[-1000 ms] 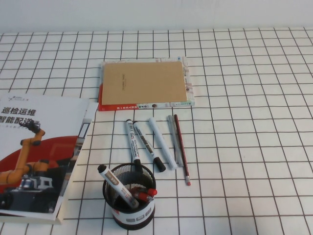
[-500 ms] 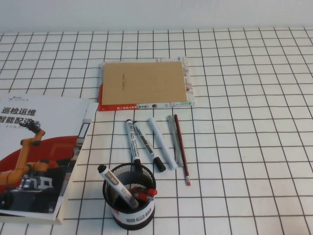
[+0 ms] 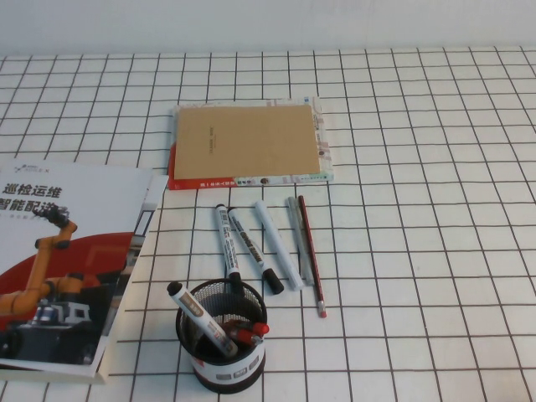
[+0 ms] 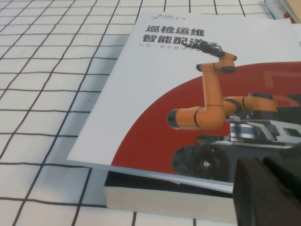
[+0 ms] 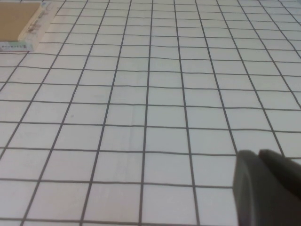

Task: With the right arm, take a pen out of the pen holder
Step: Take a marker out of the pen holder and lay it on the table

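Observation:
A black mesh pen holder (image 3: 222,342) stands near the table's front edge, left of centre. A white marker with a black cap (image 3: 199,316) leans out of it toward the left, and red-tipped pens (image 3: 251,332) lie inside. Neither arm shows in the high view. In the right wrist view my right gripper (image 5: 257,157) hovers shut over bare checkered cloth with nothing in it; the holder is not in that view. The left wrist view has my left gripper (image 4: 263,165) with fingers together at the near edge of a robot-cover book (image 4: 188,84).
Several markers (image 3: 251,245) and a red pencil (image 3: 311,255) lie side by side just behind the holder. A brown-covered book (image 3: 247,144) sits farther back. The large robot-cover book (image 3: 59,251) fills the front left. Checkered cloth (image 3: 435,251) covers the right half.

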